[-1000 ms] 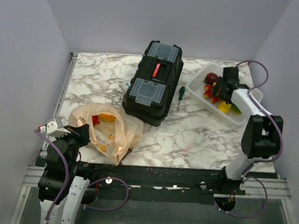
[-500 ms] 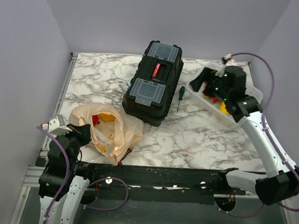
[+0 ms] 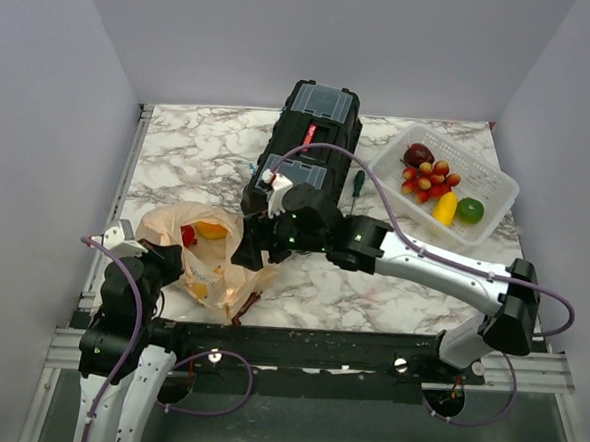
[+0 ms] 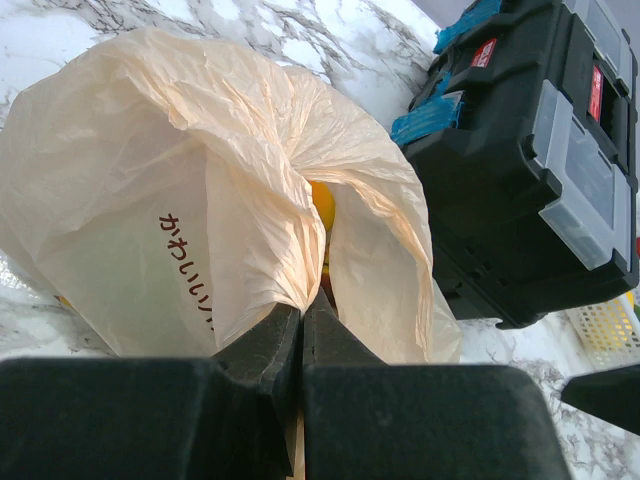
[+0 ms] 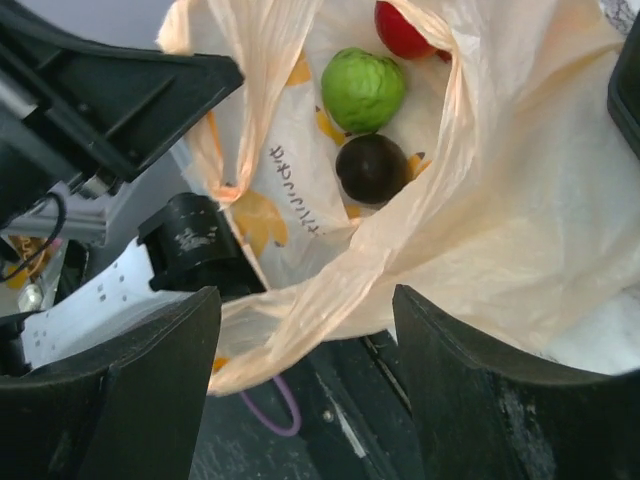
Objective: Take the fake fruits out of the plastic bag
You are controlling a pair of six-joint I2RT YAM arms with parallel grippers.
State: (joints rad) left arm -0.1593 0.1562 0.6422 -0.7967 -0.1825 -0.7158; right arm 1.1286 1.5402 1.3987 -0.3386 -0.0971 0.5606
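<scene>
The beige-peach plastic bag [image 3: 217, 264] lies at the front left, mouth open toward the toolbox. My left gripper [image 3: 167, 265] is shut on the bag's near edge [image 4: 250, 200], a fold pinched between its tips [image 4: 302, 312]. My right gripper [image 3: 257, 244] is open and empty over the bag's mouth, its jaws straddling the rim [image 5: 305, 340]. Inside the bag I see a green fruit [image 5: 362, 90], a dark purple fruit [image 5: 371, 167] and a red fruit [image 5: 405, 30]. A yellow fruit [image 3: 211, 230] shows too. A purple fruit [image 3: 418, 154], the grape cluster [image 3: 430, 178], a yellow fruit [image 3: 446, 207] and a green fruit [image 3: 470, 209] lie in the basket.
The black toolbox [image 3: 304, 161] stands just behind the bag and my right arm reaches across its front. A green-handled screwdriver [image 3: 357, 185] lies between the toolbox and the white lattice basket [image 3: 498, 171] at the back right.
My right arm has swung from the basket at the back right across to the bag's mouth at the front left. My left gripper has stayed shut on the bag.
</scene>
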